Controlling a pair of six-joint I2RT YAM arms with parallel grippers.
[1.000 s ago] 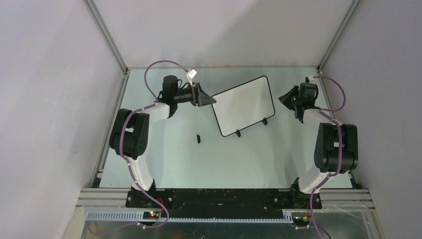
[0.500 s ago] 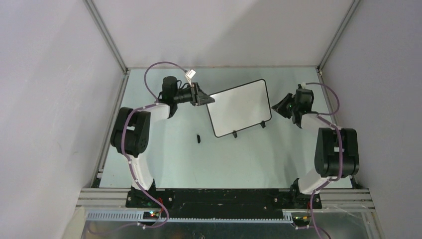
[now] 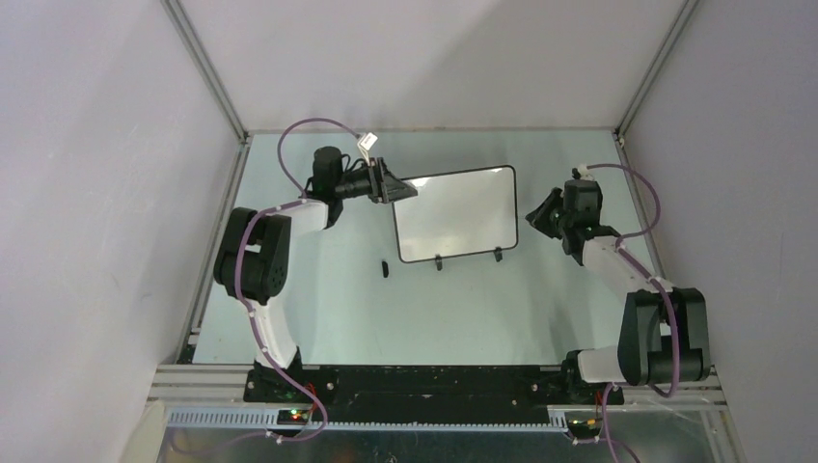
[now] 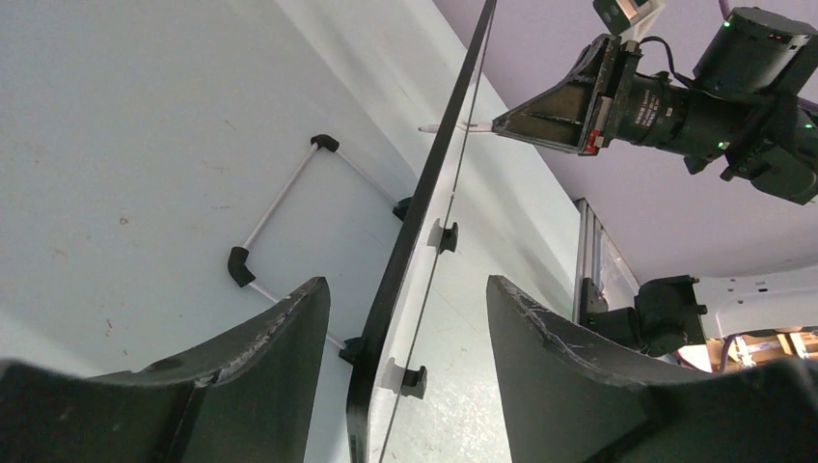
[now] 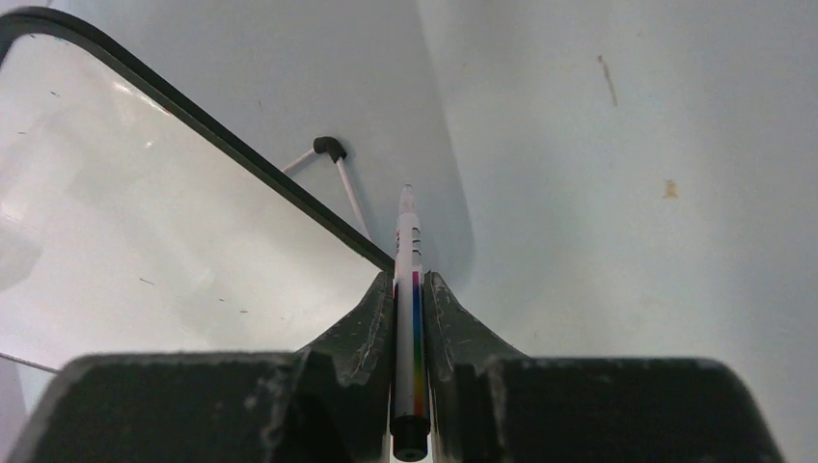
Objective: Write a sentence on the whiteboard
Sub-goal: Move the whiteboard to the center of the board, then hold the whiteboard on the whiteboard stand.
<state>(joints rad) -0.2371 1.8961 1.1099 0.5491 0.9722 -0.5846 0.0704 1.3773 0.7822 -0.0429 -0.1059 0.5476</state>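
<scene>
Table (image 3: 318, 309): pale green. Whiteboard (image 3: 453, 214) stands on its feet mid-table, glossy white face leaning back. Left gripper (image 3: 397, 186) straddles the board's upper left edge, jaws apart, with a gap on each side in the wrist view. Right gripper (image 3: 536, 214), just right of the board, is clamped on a white marker (image 5: 409, 251), tip forward. A small black piece (image 3: 384, 268) lies left of the board.

Whiteboard (image 3: 453, 212): black frame, glossy white, upright on two feet.
</scene>
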